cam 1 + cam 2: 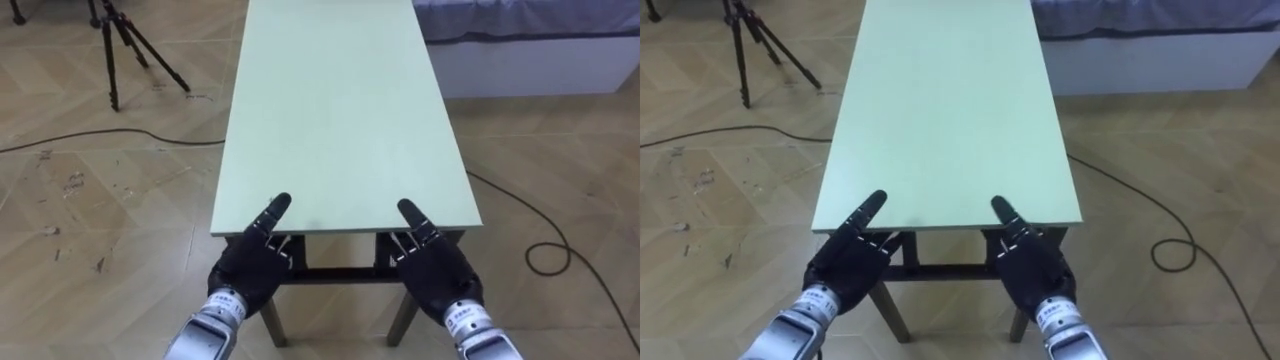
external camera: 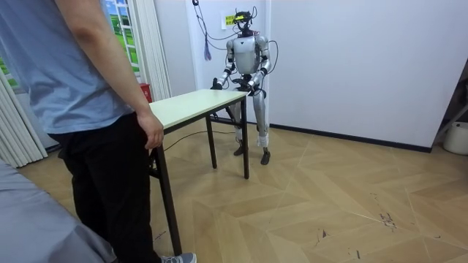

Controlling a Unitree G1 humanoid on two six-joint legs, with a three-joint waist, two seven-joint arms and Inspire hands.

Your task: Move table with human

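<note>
At the near end of the counter (image 1: 340,110), the left hand (image 1: 250,265) and right hand (image 1: 440,270) sit against its short edge, left and right of the middle. Each lays one dark tip on the top. The rest is hidden at the edge, so I cannot tell whether they clasp it. The counter is a long rectangle with a smooth pale green top and dark legs. At its far end stands a person (image 2: 80,88), one hand (image 2: 152,131) at the corner. The floor (image 1: 90,210) is herringbone wood.

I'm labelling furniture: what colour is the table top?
The table top is pale green, clearest in the left eye view.
</note>
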